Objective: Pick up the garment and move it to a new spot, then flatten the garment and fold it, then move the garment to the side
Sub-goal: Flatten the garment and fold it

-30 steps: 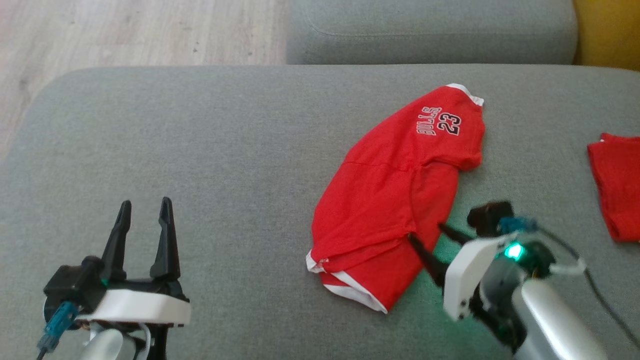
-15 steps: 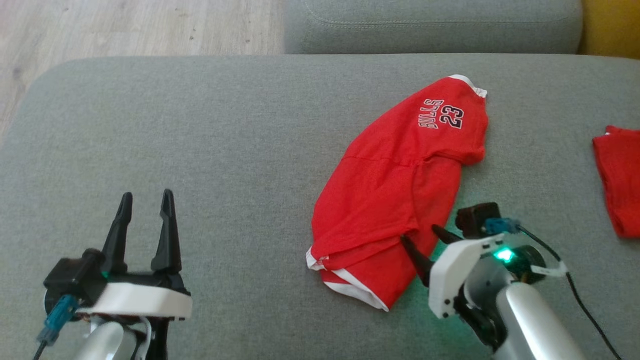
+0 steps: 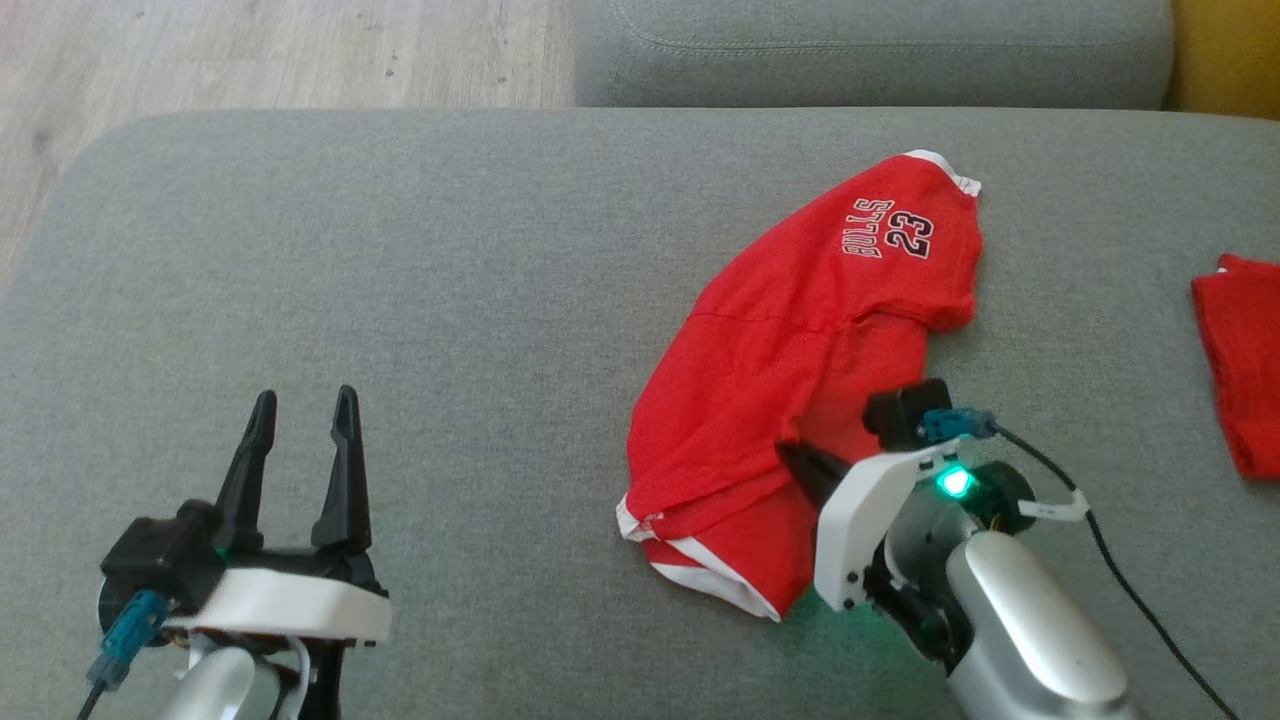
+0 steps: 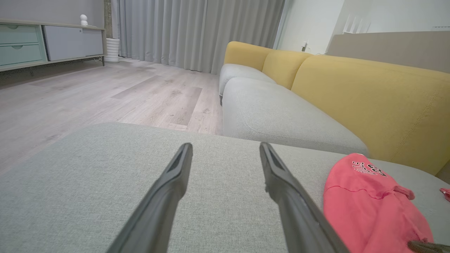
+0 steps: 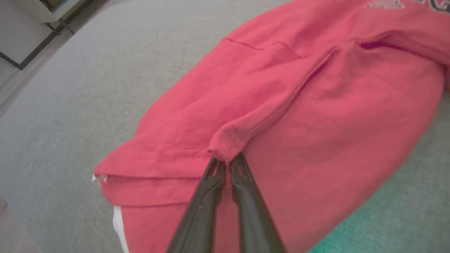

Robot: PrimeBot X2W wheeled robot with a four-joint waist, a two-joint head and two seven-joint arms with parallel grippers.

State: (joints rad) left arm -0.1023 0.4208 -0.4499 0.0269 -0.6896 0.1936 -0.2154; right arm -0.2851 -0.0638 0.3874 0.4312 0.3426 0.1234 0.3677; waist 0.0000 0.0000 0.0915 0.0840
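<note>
**Head view.** The garment (image 3: 790, 340) is lying on the grey cushion (image 3: 450, 300), right of centre, and is running from 7 o'clock up to 1 o'clock. The printed "23" end is sitting at 1 o'clock and the white-trimmed edges at 7. My right gripper (image 3: 797, 462) is pointing toward 10 o'clock, with its tips resting on the garment's lower half. A green light is glowing on that wrist. My left gripper (image 3: 305, 395) is hovering over bare cushion at 8 o'clock of the frame, well apart from the garment. Its fingers are pointing to 12 and its jaws are standing wide with nothing between them. A second red cloth (image 3: 1235, 370) is lying at 3 o'clock, apart from the garment. The floor (image 3: 250, 60) is showing at 11 o'clock.

**Left wrist view.** My left gripper (image 4: 225, 147) is spreading wide over the cushion (image 4: 88, 175). The garment (image 4: 369, 203) is lying at 4 o'clock. A yellow backrest (image 4: 369, 95) is standing at 2 o'clock.

**Right wrist view.** My right gripper (image 5: 225, 162) is pinching a raised fold of stitched hem, with its jaws drawn almost together on the cloth. The garment (image 5: 299, 105) is spreading from 8 o'clock to 1 o'clock. The cushion (image 5: 70, 105) is showing at 9 o'clock.
</note>
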